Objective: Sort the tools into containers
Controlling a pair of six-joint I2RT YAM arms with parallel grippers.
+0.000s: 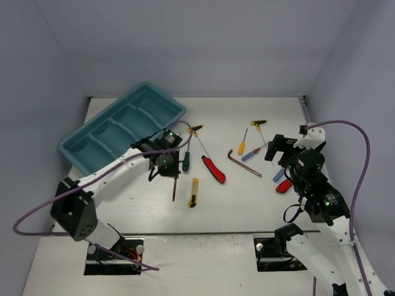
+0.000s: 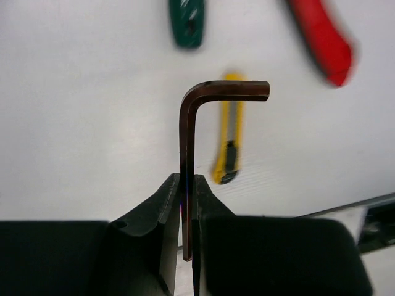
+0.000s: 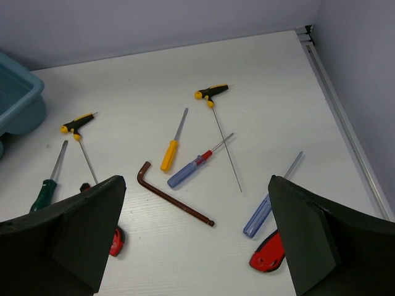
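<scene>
Near the far-left corner of the white table [image 1: 247,209], a long teal tray [image 1: 79,157] of smooth plastic with a rounded rim, four rectangular compartments side by side, set aslant. From the near-left edge, left arm stretched low and forward toward the tray's near side. Left gripper [image 2: 187,182] with black fingers pinched tight on the long shank of a dark hex key [image 2: 187,135]: thin L-shaped steel, short leg bent sideways beyond the fingertips. Just right of that claw, a green screwdriver [image 1: 186,160] with a glossy handle. Beyond it, a yellow-black T-handle driver [image 1: 195,129] on a slim shaft. Toward the near edge, a slender yellow utility knife [image 1: 193,192]. Further right, a red utility knife [image 1: 213,169], flat and tapered. Around the table's middle-right, a brownish second hex key [image 3: 176,196], an orange screwdriver [image 3: 168,155], a blue screwdriver [image 3: 185,174] with a red collar and another T-handle driver [image 3: 212,92]. At the right, right arm bent at the elbow. Right gripper [image 3: 194,216] spread wide, holding nothing, hovering above those tools. Near one of its fingers, a second blue screwdriver [image 3: 258,216] and a second red knife [image 3: 266,254], close together. Every loose tool on the tabletop, outside the tray.
</scene>
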